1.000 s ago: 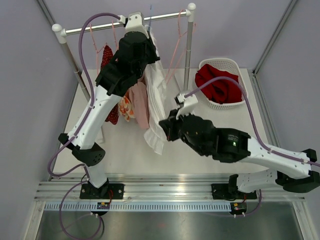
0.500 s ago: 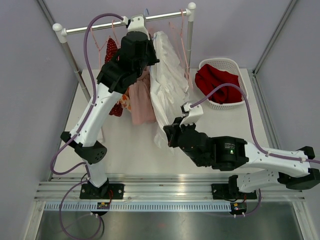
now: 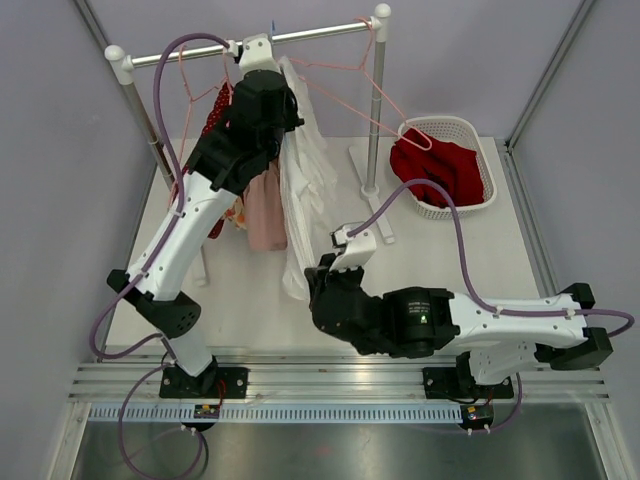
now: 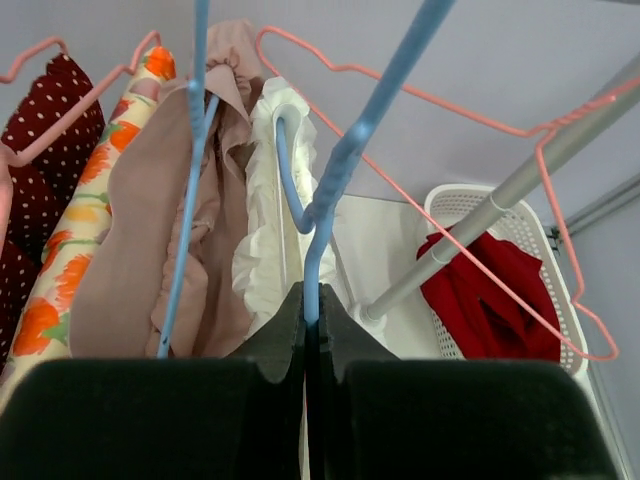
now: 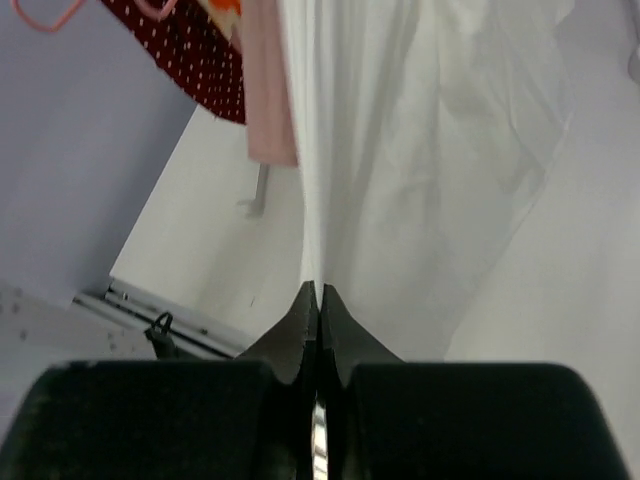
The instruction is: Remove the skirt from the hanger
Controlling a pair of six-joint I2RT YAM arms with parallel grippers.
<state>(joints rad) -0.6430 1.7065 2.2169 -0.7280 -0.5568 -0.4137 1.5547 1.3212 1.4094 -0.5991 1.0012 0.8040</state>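
The white skirt hangs from a blue wire hanger just below the rail, between a pink garment and the rail's right post. My left gripper is shut on the blue hanger's wire, high up by the rail. The skirt's frilled waist shows just beyond its fingers. My right gripper is low in front of the rack, shut on the skirt's lower edge. The cloth runs taut from the jaws up to the hanger.
The clothes rail crosses the back on two posts. A pink garment, an orange floral one and a red dotted one hang left of the skirt. An empty pink hanger dangles right. A white basket holds red cloth.
My right gripper has drawn the skirt's hem toward the near left. My left gripper has shifted left with the blue hanger. A pink hanger has swung out toward the basket.
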